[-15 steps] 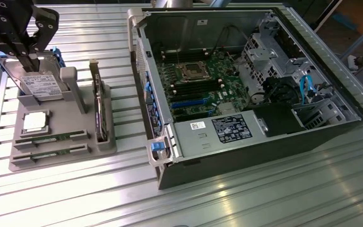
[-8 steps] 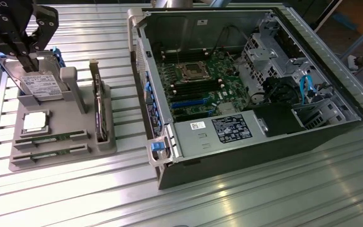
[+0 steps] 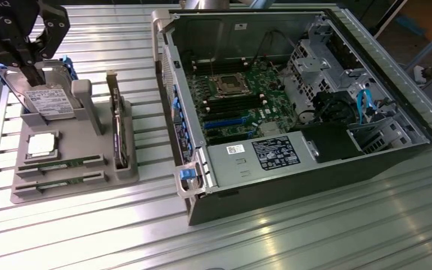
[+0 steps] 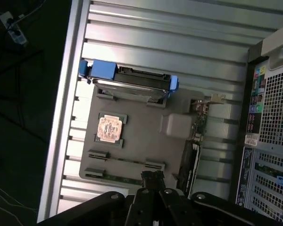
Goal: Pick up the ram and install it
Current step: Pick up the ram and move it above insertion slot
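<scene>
Two green ram sticks [image 3: 57,165] lie in slots at the near end of a grey holder tray [image 3: 81,185] on the exterior view's left. The wrist view shows the same ram [image 4: 127,161] just beyond my fingertips. My black gripper [image 3: 30,73] hangs high over the tray's middle, on the near side of the upright hard drive [image 3: 51,101]. In the wrist view the gripper [image 4: 153,179] is shut with nothing in it. The open PC case [image 3: 291,101] lies on the exterior view's right, with its motherboard [image 3: 235,107] exposed.
The tray also holds a square silver CPU [image 3: 42,144] and an upright dark expansion card [image 3: 117,135]. The hard drive has blue rails [image 4: 99,70]. The case's rear panel [image 4: 269,136] stands close beside the tray. The ribbed metal table [image 3: 276,242] runs toward the near edge.
</scene>
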Controlling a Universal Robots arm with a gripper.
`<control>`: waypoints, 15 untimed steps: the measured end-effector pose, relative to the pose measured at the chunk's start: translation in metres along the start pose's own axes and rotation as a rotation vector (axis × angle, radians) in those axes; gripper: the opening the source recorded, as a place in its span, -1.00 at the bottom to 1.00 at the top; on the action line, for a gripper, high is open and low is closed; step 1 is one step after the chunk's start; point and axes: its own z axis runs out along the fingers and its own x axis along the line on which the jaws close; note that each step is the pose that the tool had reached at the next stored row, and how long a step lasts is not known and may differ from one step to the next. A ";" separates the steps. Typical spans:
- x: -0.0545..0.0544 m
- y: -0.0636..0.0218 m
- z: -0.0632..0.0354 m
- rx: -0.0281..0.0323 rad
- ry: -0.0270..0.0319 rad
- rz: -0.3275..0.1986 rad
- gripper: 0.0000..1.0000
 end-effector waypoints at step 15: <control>0.000 -0.0002 0.0000 -0.0034 0.0081 -0.195 -0.79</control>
